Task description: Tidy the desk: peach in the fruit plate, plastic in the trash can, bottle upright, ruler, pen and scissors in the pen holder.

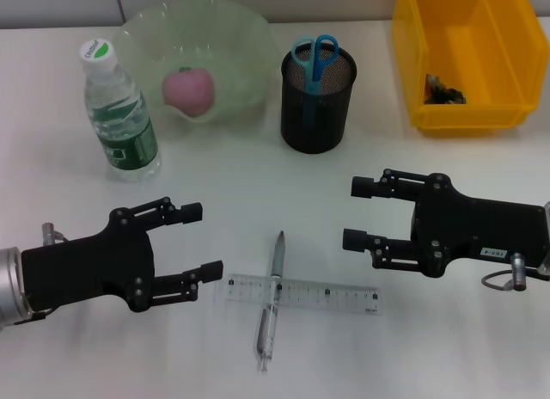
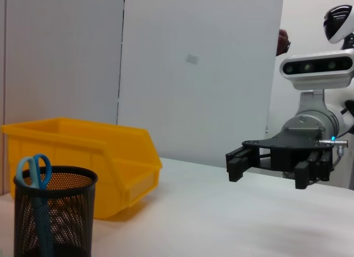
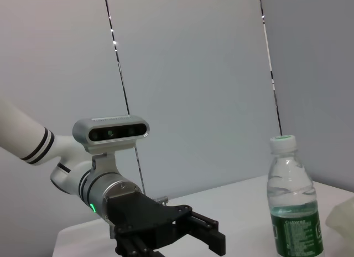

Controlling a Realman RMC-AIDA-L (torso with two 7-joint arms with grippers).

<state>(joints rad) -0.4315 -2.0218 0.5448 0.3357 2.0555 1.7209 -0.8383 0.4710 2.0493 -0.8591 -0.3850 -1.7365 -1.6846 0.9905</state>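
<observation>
Desk (image 1: 258, 184) nearly tidied: yellow bin (image 1: 468, 55) holds dark scrap, likely the plastic; plate (image 1: 232, 38) holds the peach (image 1: 189, 91); bottle (image 1: 120, 115) stands upright beside it; holder (image 1: 318, 107) carries the scissors (image 1: 314, 59). Left gripper (image 1: 193, 242) and right gripper (image 1: 357, 214) hover with jaws apart, empty, either side of what remains. Ruler (image 1: 302, 293) lies flat near the front edge, with the pen (image 1: 271, 300) crossing over it; both, judging by this, await the holder.
</observation>
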